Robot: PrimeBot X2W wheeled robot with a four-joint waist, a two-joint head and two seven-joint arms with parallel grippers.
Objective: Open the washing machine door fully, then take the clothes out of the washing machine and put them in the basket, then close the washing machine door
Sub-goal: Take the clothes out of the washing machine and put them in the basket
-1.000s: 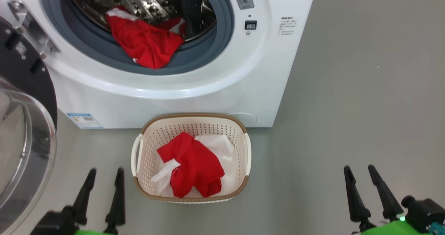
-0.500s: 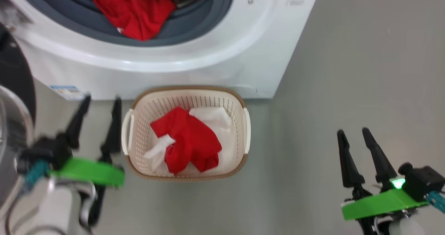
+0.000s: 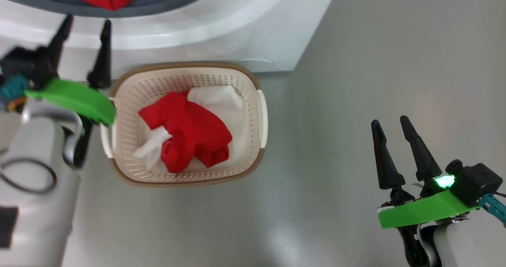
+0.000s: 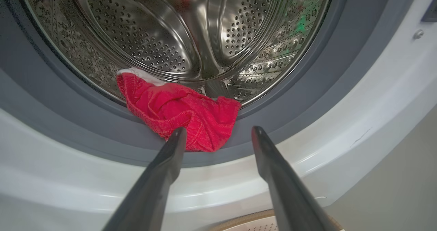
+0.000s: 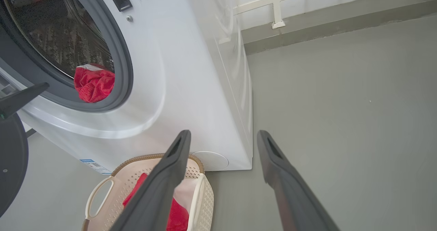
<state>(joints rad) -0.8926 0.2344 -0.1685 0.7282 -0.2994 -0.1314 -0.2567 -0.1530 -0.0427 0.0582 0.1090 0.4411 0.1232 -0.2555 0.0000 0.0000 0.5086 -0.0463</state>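
The washing machine stands with its mouth uncovered, and the washing machine door shows as a black rim swung aside at the left. One red piece of the clothes hangs over the grey gasket below the steel drum. My left gripper is open just in front of this garment, touching nothing. It points at the machine's front, left of the basket. More clothes, red and white, lie in the basket. My right gripper hangs open and empty over the floor at the right.
The basket sits on the grey floor against the machine's front. To the right of the machine is bare floor up to a wall skirting. My pale left forearm fills the lower left of the head view.
The head camera has tilted down, so the machine has slid up partly out of view. My left arm has reached forward past the basket toward the drum's mouth. Both grippers stay open.
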